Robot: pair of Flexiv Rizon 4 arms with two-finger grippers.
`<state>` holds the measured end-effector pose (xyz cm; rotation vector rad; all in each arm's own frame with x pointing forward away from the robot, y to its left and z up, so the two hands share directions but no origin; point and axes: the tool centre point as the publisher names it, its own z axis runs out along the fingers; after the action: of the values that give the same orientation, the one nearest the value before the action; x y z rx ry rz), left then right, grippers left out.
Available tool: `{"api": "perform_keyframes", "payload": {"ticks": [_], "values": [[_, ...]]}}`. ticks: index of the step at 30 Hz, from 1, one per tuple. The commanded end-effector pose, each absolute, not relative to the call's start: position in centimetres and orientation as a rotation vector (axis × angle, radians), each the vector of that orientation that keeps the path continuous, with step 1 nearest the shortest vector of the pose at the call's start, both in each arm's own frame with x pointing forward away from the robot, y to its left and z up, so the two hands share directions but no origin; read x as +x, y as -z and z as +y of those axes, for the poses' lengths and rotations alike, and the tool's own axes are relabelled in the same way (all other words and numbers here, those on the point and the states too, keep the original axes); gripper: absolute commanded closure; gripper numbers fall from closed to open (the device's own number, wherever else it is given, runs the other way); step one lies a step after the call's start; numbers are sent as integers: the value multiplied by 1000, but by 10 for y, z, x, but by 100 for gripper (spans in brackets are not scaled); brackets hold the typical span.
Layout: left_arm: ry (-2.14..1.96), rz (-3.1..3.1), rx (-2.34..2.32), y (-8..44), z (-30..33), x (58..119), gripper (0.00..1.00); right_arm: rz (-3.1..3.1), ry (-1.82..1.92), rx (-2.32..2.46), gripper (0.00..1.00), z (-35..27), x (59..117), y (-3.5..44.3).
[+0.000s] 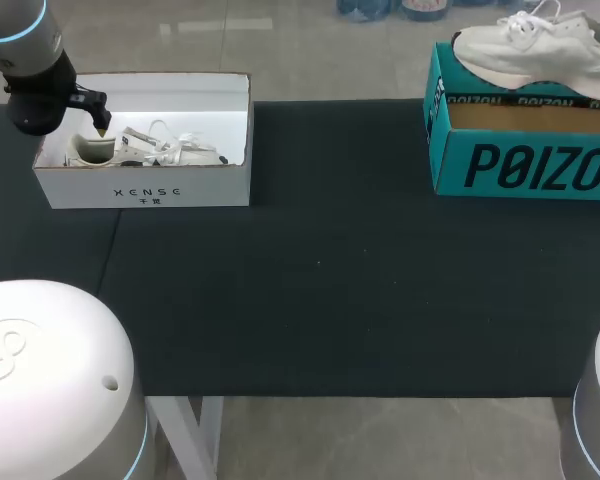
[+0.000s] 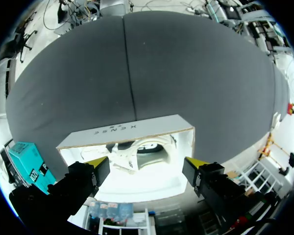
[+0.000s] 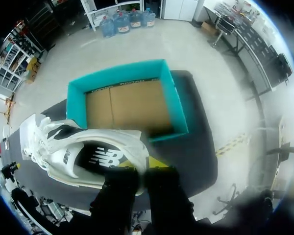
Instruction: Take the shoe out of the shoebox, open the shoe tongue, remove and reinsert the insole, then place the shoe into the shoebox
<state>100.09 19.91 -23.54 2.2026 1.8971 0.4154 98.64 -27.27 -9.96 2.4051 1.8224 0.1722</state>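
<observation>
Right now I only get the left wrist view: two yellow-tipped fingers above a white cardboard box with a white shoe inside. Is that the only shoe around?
Observer: No. The head view shows a second white lace-up sneaker above an open teal cardboard shoebox at the table's far right.
Visitor: Is it just lying there?
Observer: No. In the right wrist view, the right gripper is shut on it and holds it over the box.
Visitor: Is anything inside that teal box?
Observer: Only its bare brown cardboard floor shows.
</observation>
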Motion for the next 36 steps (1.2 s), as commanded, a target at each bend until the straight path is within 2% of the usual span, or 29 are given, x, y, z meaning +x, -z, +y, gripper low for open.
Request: {"api": "perform_keyframes", "payload": {"ticks": [1, 8, 18, 27, 36], "values": [[-416, 1895, 2202, 236, 199, 1001, 0, 1609, -446, 2158, 100, -229, 886, 99], [-416, 1895, 2202, 236, 199, 1001, 0, 1621, -444, 2124, 100, -186, 836, 119], [-416, 1895, 2202, 236, 199, 1001, 0, 1624, -513, 2057, 100, -133, 803, 166], [-416, 1895, 2202, 236, 199, 1001, 0, 1690, -499, 2036, 100, -94, 807, 211], [-416, 1895, 2202, 236, 199, 1001, 0, 1716, -431, 2053, 100, -73, 838, 255]]}}
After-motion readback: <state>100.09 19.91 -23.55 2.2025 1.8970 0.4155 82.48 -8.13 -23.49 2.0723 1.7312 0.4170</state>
